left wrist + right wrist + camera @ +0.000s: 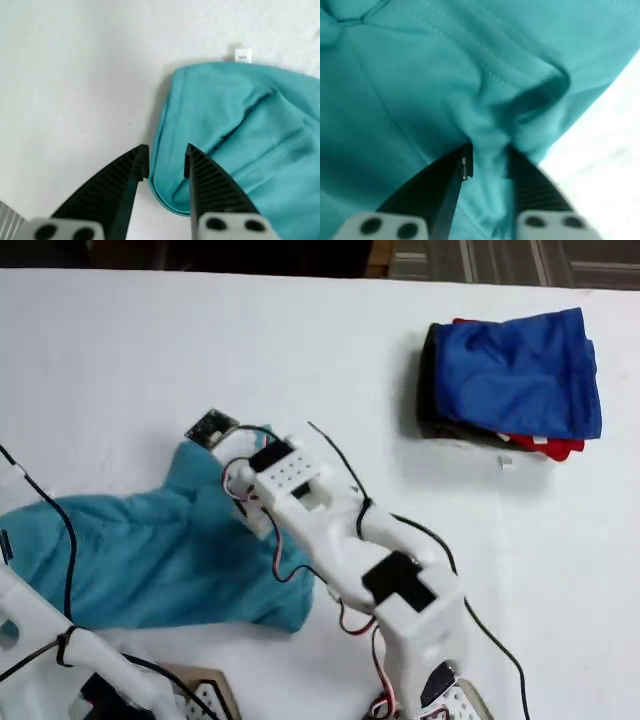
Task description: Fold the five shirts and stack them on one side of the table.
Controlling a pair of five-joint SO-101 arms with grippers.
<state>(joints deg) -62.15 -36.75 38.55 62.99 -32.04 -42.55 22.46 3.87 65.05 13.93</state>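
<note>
My right gripper [487, 160] is pinched on a raised fold of the teal shirt [420, 75], and the cloth bunches up between my two black fingers. My left gripper [166, 160] stands narrowly parted over the rounded edge of the same shirt [240, 130], with the hem showing in the gap and nothing clamped. A small white label [243, 55] sits at the shirt's edge. The teal shirt [150, 550] lies rumpled and unfolded on the near left part of the white table [150, 350], creased in soft ridges. Well apart, at the far right, is a folded stack: a blue shirt [515, 370] on top, then a red one [560, 447] and a black one [430, 390] beneath.
</note>
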